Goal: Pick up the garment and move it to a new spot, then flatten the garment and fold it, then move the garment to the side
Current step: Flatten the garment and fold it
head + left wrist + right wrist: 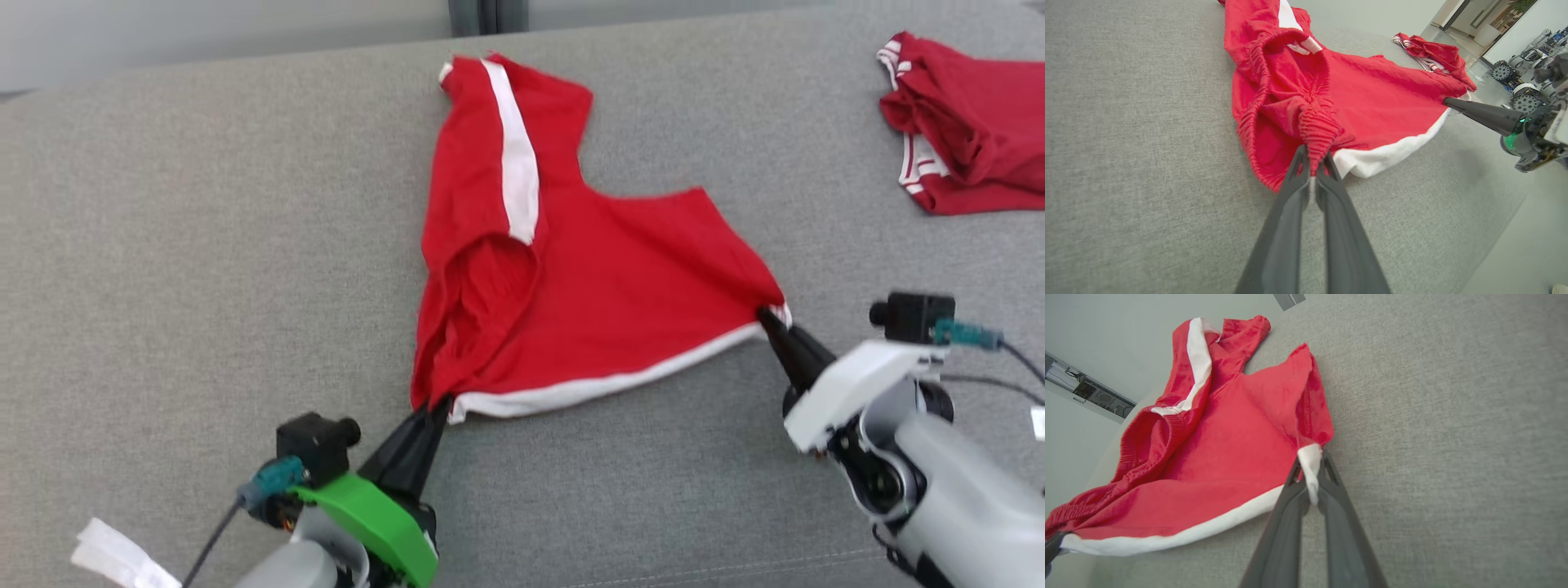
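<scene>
1. The red garment (604,286) lies in the middle of the grey upholstered surface (204,245), with one leg reaching towards the far edge.
2. It looks like a pair of shorts. A white stripe runs down the far leg, and a white band runs along the hem facing the near edge.
3. The left gripper (435,406) is clenched on the bunched, ribbed waistband at the garment's near-left corner. The red cloth is gathered into a tight pleat between its dark fingers.
4. The right gripper (767,317) is clamped on the white-trimmed corner at the right end of that hem.
5. The hem runs fairly straight between the two grips, and the right-hand panel lies smooth.
6. The left side is rumpled, with the waist opening gaping and folds piled up.
7. A second red garment (971,139) with white stripes sits crumpled near the far right corner, well apart.
</scene>
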